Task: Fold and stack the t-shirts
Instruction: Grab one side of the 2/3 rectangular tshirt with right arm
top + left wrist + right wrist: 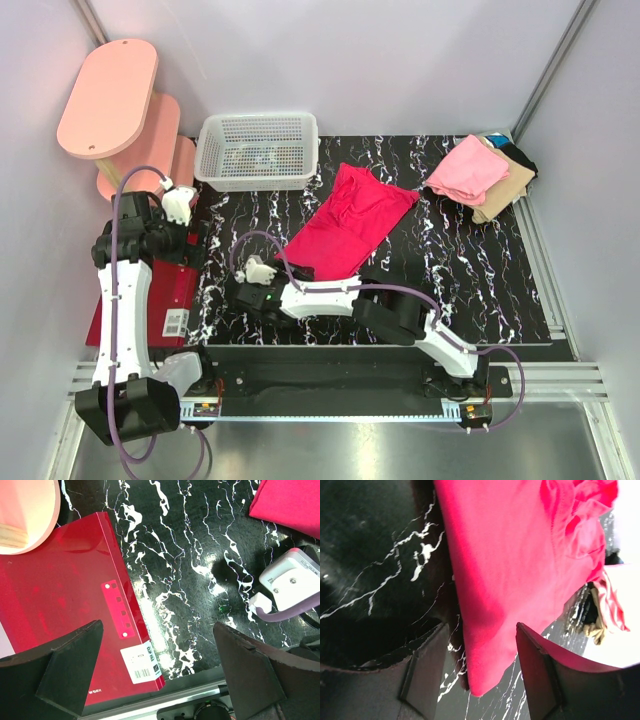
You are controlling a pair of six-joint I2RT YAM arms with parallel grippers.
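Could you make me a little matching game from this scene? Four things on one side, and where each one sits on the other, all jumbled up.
Things:
1. basket
2. magenta shirt
3. pink shirt
4. red folder

Places:
A. far right corner
B. in the middle
C. near left corner
D. far edge, left of centre

Pairs: 1-D, 2-B, 3-A, 4-C

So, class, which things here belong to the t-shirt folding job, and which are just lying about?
Job: magenta t-shirt, mid-table; light pink shirt, tan shirt, black-and-teal shirt, piled together.
Lying about: white mesh basket, red folder, pink wooden stand.
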